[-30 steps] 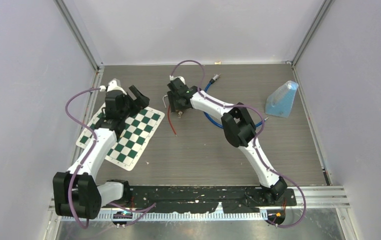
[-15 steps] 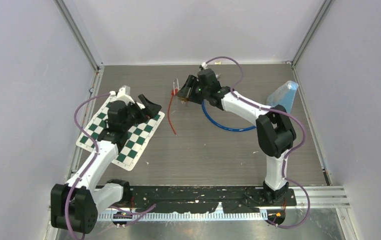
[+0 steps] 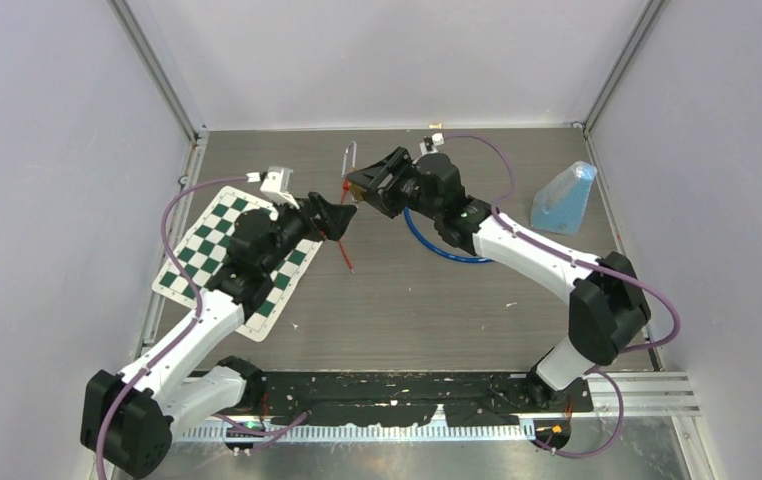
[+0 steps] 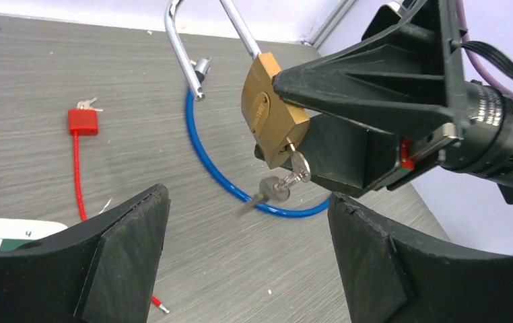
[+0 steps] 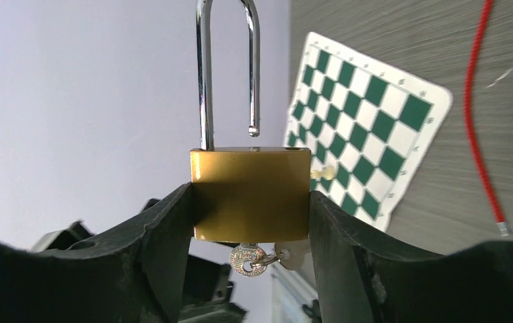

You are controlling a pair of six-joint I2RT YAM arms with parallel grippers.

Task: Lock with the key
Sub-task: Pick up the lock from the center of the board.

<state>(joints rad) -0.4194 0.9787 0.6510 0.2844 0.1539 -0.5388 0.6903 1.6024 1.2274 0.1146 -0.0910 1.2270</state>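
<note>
My right gripper [image 3: 357,185] is shut on a brass padlock [image 5: 250,194] and holds it above the table, its steel shackle [image 5: 228,70] open and pointing away. A key [image 5: 248,259] sits in the keyhole at the lock's underside, with a second key hanging from its ring. In the left wrist view the padlock [image 4: 270,114] and its keys [image 4: 284,182] hang just ahead of my left gripper [image 4: 248,259]. My left gripper [image 3: 342,216] is open and empty, close below and left of the lock.
A green and white chessboard mat [image 3: 232,255] lies at the left. A red cable lock [image 4: 82,122] with its red cord [image 3: 345,252] lies mid-table. A blue cable loop [image 3: 427,243] lies under my right arm. A blue transparent cone [image 3: 563,200] stands at the right.
My right gripper has lifted the padlock off the table and turned it toward the left arm. My left gripper has moved right, off the mat, up to the lock.
</note>
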